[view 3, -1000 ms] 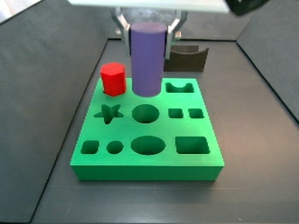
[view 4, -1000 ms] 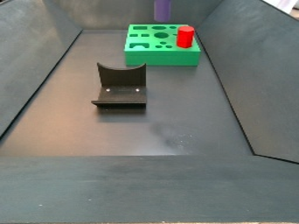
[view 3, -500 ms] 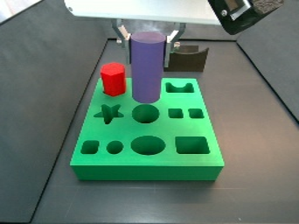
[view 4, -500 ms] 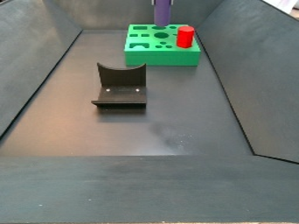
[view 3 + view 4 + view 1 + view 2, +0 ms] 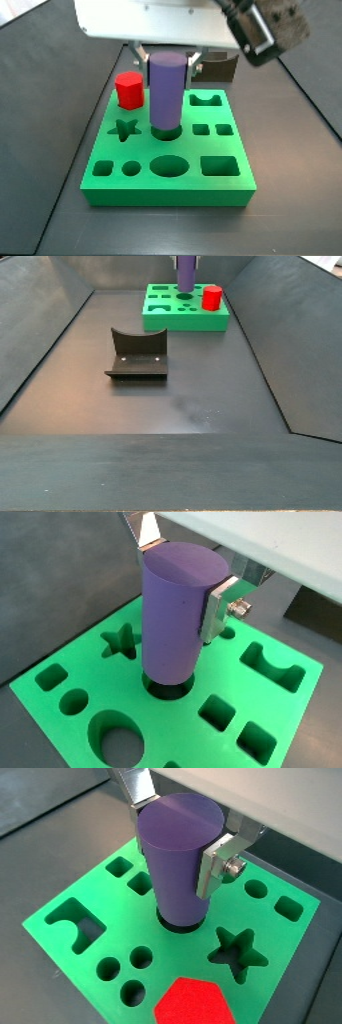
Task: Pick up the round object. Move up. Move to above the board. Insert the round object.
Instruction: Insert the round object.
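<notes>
The round object is a tall purple cylinder (image 5: 178, 612), upright between my silver fingers (image 5: 219, 609). My gripper (image 5: 166, 60) is shut on its upper part, above the middle of the green board (image 5: 214, 181). The cylinder's lower end hangs just above a round hole of the board in both wrist views (image 5: 182, 868) and in a side view (image 5: 164, 92). In a side view the cylinder (image 5: 187, 272) stands over the board (image 5: 178, 317) at the far end of the bin.
A short red peg (image 5: 128, 90) stands in the board's corner, also seen in a side view (image 5: 211, 298) and a wrist view (image 5: 189, 1002). Star, square and other holes lie around the cylinder. The dark fixture (image 5: 135, 355) stands mid-floor; bin walls slope up around it.
My gripper has come down with the purple cylinder. Its lower end was above the board's top and is now just above the round hole.
</notes>
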Controlling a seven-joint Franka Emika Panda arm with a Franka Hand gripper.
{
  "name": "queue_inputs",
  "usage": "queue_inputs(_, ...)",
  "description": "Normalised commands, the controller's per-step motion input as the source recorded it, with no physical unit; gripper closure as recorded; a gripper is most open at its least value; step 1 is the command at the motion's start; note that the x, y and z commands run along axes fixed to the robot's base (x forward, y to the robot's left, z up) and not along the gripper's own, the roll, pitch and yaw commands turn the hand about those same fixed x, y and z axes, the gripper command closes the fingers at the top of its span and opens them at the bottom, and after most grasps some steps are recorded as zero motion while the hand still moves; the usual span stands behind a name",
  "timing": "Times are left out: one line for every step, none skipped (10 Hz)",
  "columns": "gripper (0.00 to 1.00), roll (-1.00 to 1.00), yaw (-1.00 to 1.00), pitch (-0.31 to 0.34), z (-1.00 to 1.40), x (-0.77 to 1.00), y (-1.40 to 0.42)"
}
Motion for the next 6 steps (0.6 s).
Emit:
queue_inputs(1.00, 0.04, 0.00, -0.079, -0.32, 0.00, -0.04)
queue_inputs(1.00, 0.05, 0.00, -0.067, -0.33, 0.00, -0.01)
queue_inputs(1.00, 0.07, 0.00, -0.059, -0.37, 0.00, 0.00)
queue_inputs(1.00, 0.05, 0.00, -0.059, -0.38, 0.01, 0.00)
queue_inputs(1.00, 0.03, 0.00, -0.066, -0.37, 0.01, 0.00)
queue_inputs(1.00, 0.05, 0.00, -0.047, -0.38, 0.10, 0.00)
